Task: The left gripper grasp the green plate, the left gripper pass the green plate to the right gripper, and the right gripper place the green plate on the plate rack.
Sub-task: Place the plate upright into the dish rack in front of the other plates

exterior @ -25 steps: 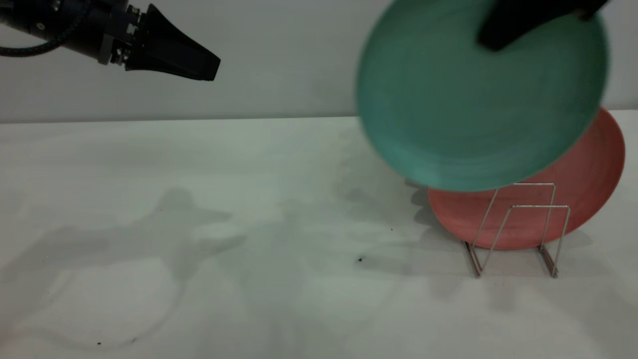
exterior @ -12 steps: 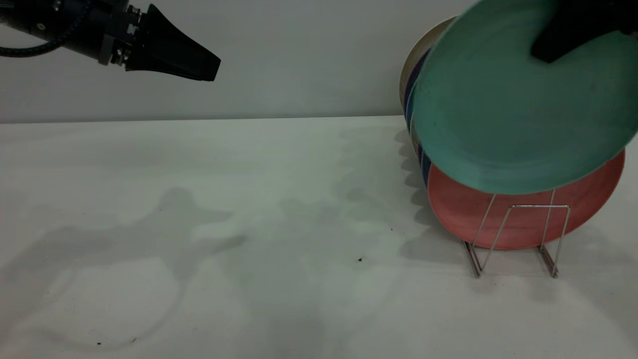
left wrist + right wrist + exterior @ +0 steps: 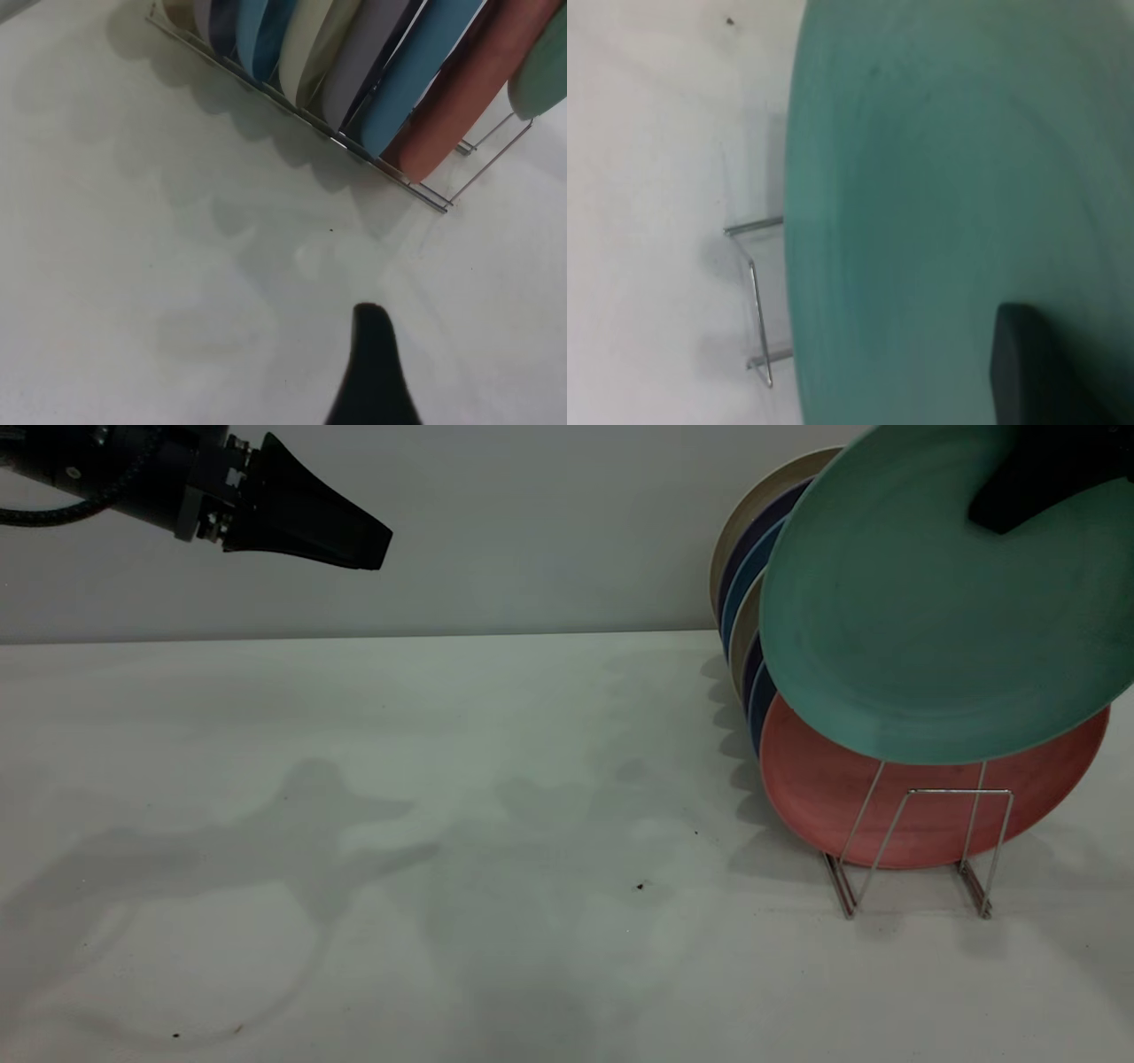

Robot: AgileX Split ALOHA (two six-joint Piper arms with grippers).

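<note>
My right gripper is shut on the upper rim of the green plate and holds it tilted in the air at the far right. The plate hangs above the front empty loops of the plate rack, in front of the salmon-pink plate. In the right wrist view the green plate fills most of the picture, one black finger lies on it, and the rack's wire loops show beside its edge. My left gripper hangs empty at the upper left, far from the plate.
Behind the pink plate, several beige, dark blue and light blue plates stand in the rack; they also show in the left wrist view. The rack's front end is near the green plate's edge. The white table lies to the left.
My right gripper has carried the green plate to the right, so it now hangs in front of the pink plate over the rack. The left arm has not moved.
</note>
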